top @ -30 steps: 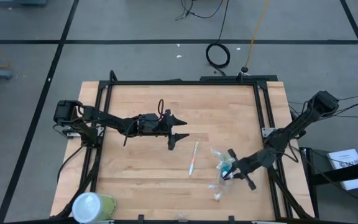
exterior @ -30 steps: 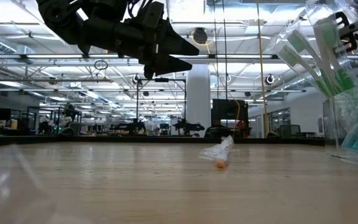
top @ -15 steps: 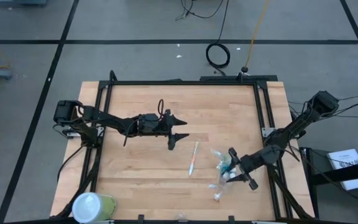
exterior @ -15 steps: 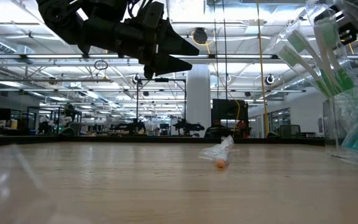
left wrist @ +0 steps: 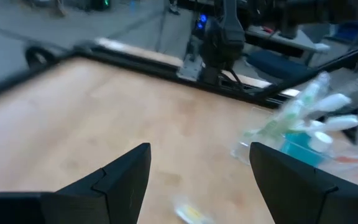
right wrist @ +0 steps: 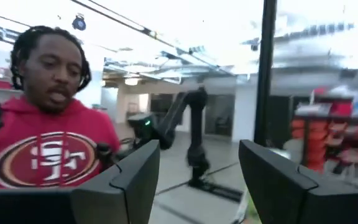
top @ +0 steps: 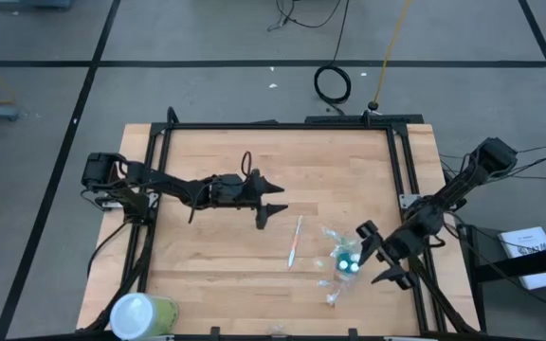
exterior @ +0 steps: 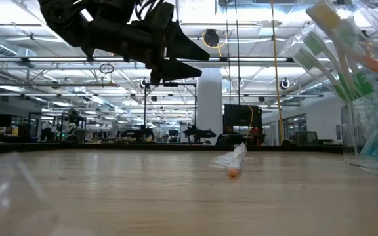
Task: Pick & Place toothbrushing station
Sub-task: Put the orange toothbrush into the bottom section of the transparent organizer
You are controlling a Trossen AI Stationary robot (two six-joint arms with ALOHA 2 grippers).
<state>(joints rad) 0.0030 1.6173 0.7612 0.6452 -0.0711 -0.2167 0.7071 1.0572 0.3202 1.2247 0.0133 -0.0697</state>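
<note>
The right gripper (top: 379,256), jaws now spread, has backed off the clear holder (top: 347,260) near the table's (top: 207,256) right edge, suggesting a completed placement; the left gripper (top: 271,197) hovers mid-table, jaws spread.

I see a pale wood-grain surface (top: 216,237) framed in black rails. Both arms are dark, nearly black, as is the left tool (top: 271,200) and the right tool (top: 379,255). The holder (top: 344,260) is clear, with teal tubes (left wrist: 300,144) inside and green-and-white brushes (exterior: 336,56), one showing orange. A lone white brush (top: 295,241) has an orange end. The container (top: 143,314) is yellow-green, topped white. A person (right wrist: 48,140) wears a red hoodie with a gold-and-white emblem.
</note>
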